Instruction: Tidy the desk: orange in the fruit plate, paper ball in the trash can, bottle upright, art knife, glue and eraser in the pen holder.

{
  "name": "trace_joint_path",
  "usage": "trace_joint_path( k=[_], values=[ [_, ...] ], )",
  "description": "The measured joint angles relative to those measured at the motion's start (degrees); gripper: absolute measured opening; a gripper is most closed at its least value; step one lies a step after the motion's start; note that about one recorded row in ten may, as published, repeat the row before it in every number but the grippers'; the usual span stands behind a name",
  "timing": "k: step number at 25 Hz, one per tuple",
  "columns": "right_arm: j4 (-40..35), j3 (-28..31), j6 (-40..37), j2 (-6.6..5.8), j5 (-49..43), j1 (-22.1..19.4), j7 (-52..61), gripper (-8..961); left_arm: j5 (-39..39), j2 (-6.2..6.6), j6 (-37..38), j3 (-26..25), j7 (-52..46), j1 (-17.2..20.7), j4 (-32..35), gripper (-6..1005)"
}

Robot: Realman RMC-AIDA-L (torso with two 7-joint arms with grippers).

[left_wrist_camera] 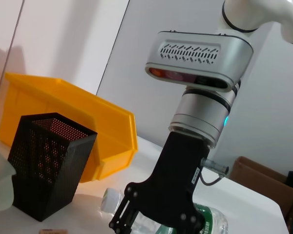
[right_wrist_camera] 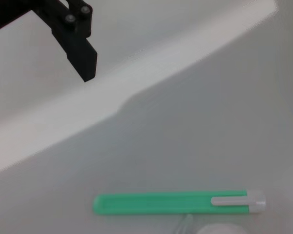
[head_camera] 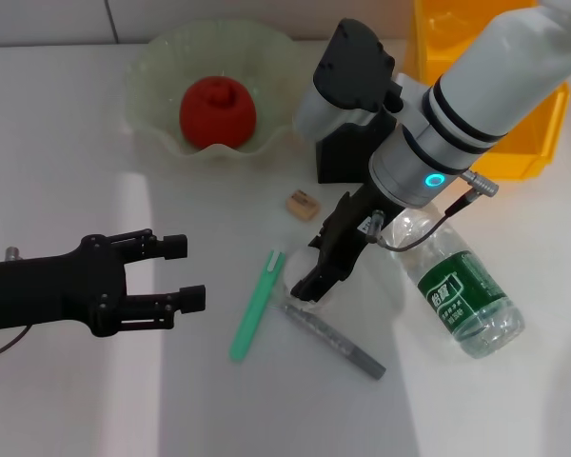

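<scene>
Fingers of the right gripper (head_camera: 316,276) stand open low over the desk (head_camera: 95,400), just beside the green art knife (head_camera: 256,305) and grey glue stick (head_camera: 335,340); the left gripper (head_camera: 183,273) hovers spread, well apart. Only the left wrist view shows the pen holder (left_wrist_camera: 46,163) mesh; the bottle (head_camera: 457,297) label is unreadable

Black metal-mesh pen holder (left_wrist_camera: 49,163) — glossy yellow plastic trash can (left_wrist_camera: 88,126).

Right pincer (left_wrist_camera: 136,214) left of lying bottle (left_wrist_camera: 205,222).
</scene>
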Motion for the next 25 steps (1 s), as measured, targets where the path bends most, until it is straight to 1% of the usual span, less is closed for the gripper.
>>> trace_joint_path(
  k=[10,12,15,17,18,19,20,25],
  values=[
    [-0.3,-0.5,0.6,0.04,0.5,-0.3,0.0,686,0.0,0.01,-0.3,0.0,0.0,-0.1,0.0,816],
    [-1.0,-0.4,-0.1,0.0,0.5,-0.6,0.2,617,0.0,0.0,-0.3,0.0,0.0,-0.1,0.0,816],
    [-4.2,0.5,-3.0,-0.37,0.1,-2.0,0.5,513,0.0,0.04,-0.3,-0.1,0.0,0.0,0.0,815],
    [-8.6,1.2,-5.4,-0.59,-0.5,-3.8,1.5,507,0.0,0.12,-0.3,-0.2,-0.1,0.1,0.0,815],
    [-14.2,2.2,-7.9,-0.69,-2.7,-5.9,3.6,503,0.0,0.16,-0.3,-0.2,-0.1,0.2,0.0,815],
    [-17.3,2.7,-9.1,-0.69,-4.1,-7.1,4.5,500,0.0,0.16,-0.3,-0.2,-0.1,0.2,0.0,815],
    [-17.3,2.7,-9.1,-0.69,-4.1,-7.1,4.5,497,0.0,0.16,-0.3,-0.2,-0.1,0.2,0.0,814],
    [-34.2,5.7,-16.2,-0.65,-10.2,-12.8,9.3,502,0.0,0.18,-0.3,-0.2,-0.1,0.3,0.0,814]
  ],
)
